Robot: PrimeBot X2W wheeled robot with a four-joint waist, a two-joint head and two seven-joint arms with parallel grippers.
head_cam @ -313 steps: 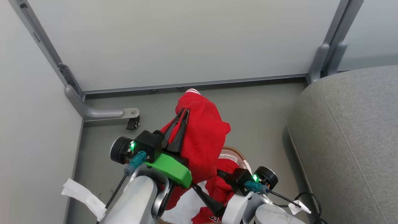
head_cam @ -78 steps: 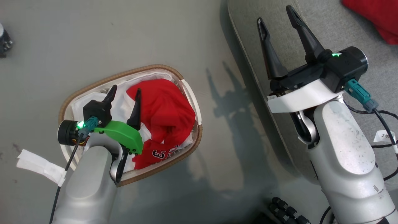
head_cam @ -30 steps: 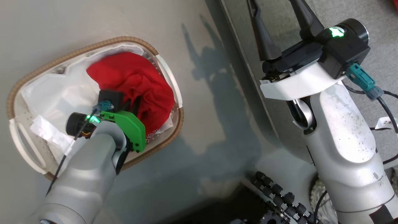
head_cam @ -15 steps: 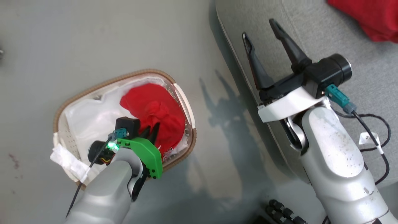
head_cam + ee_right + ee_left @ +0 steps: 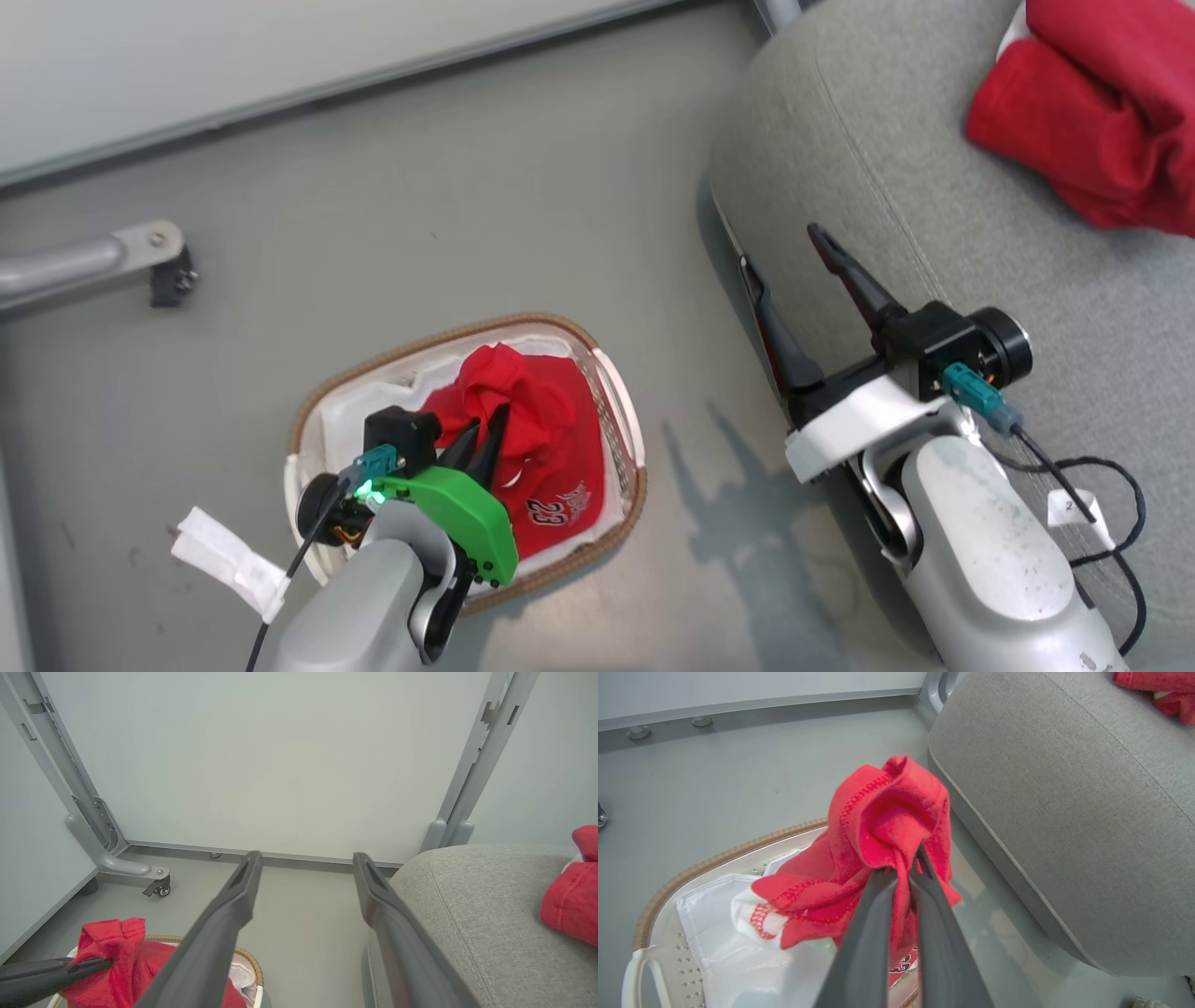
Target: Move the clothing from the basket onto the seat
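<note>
The basket (image 5: 439,338) stands on the grey floor, white liner inside. Red clothing (image 5: 551,448) with white lettering lies in it, and my left gripper (image 5: 481,431) is shut on a bunched fold of it. In the left wrist view the clothing (image 5: 887,812) hangs in a peak from my left gripper (image 5: 901,863), above the basket (image 5: 714,861). My right gripper (image 5: 782,252) stands open and empty over the edge of the seat (image 5: 934,187). More red clothing (image 5: 1092,121) lies on the seat. The right wrist view looks through my open right gripper (image 5: 307,857) at the wall.
A partition wall with a wheeled metal foot (image 5: 159,261) runs behind the basket. A black cable with a white tag (image 5: 1074,504) trails by my right arm. Bare grey floor (image 5: 467,205) lies between the basket, the wall and the seat.
The head camera has shifted. My left gripper, still shut on the red clothing, has moved lower and holds it in a peak over the basket. The right gripper stays open.
</note>
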